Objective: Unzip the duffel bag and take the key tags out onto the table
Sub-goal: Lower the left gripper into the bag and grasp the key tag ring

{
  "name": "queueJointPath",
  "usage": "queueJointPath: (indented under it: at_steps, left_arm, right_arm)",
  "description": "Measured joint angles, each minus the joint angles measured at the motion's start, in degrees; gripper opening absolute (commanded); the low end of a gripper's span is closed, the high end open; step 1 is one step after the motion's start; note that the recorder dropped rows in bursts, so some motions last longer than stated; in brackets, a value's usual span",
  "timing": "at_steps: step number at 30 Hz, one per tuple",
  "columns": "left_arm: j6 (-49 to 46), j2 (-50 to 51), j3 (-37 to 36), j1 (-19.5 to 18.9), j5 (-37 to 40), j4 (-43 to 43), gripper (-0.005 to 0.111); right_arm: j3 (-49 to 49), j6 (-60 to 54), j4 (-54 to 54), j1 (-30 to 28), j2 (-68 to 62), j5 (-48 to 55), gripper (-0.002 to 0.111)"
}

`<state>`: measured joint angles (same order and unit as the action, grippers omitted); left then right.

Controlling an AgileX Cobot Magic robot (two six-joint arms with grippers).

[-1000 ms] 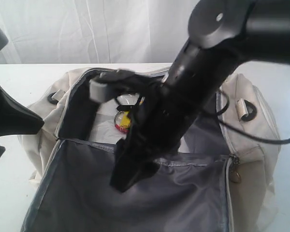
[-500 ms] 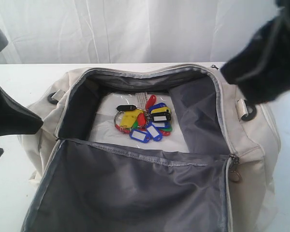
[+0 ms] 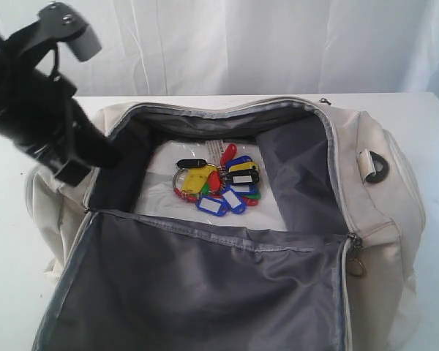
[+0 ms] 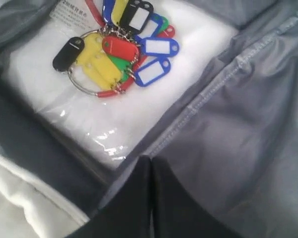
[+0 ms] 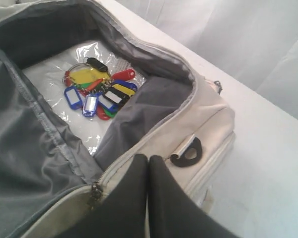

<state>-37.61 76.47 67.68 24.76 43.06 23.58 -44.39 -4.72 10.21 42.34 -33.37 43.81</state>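
The cream duffel bag [image 3: 384, 197] lies unzipped on the white table [image 3: 20, 151], its grey-lined lid folded toward the camera. The key tags [image 3: 219, 183], a bunch in red, yellow, green, blue and black on a metal ring, rest on clear plastic inside the bag. My left gripper [image 3: 111, 156] is shut and empty, hanging over the bag's left inner wall. In the left wrist view its tips [image 4: 150, 159] sit above the lining with the key tags [image 4: 121, 49] ahead. My right gripper [image 5: 148, 158] is shut and empty above the bag's right end, away from the key tags [image 5: 97, 89].
A black D-ring [image 5: 187, 152] and a grey zipper pull [image 5: 94, 191] lie close to the right gripper. The open flap's grey lining [image 3: 205, 292] covers the near part of the view. White curtain hangs behind the table. Bare table [image 5: 268, 163] lies beyond the bag's right end.
The right arm has pulled up out of the bag and left the exterior view to the right, empty. The left arm has swung in over the bag's left edge. The key tags stay put.
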Motion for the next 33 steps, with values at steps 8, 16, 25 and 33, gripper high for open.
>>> queueJointPath:
  at_steps: [8,16,25,33]
  left_arm:
    - [-9.2,21.4,20.5,4.5,4.9,-9.4,0.0]
    - [-27.1,32.9,23.3,8.5,-3.6,-12.0,0.025]
    - [-28.7,35.2,23.4,8.5,-3.1,-12.7,0.043]
    - [-29.1,35.3,23.6,8.5,3.8,-16.1,0.065]
  right_arm:
    - [3.6,2.6,3.0,0.0,0.2,-4.6,0.0]
    - [3.6,3.2,3.4,0.0,0.4,-4.9,0.0]
    - [3.7,4.7,3.5,0.0,1.2,-4.9,0.0]
    - [3.7,4.7,3.5,0.0,1.3,-4.9,0.0]
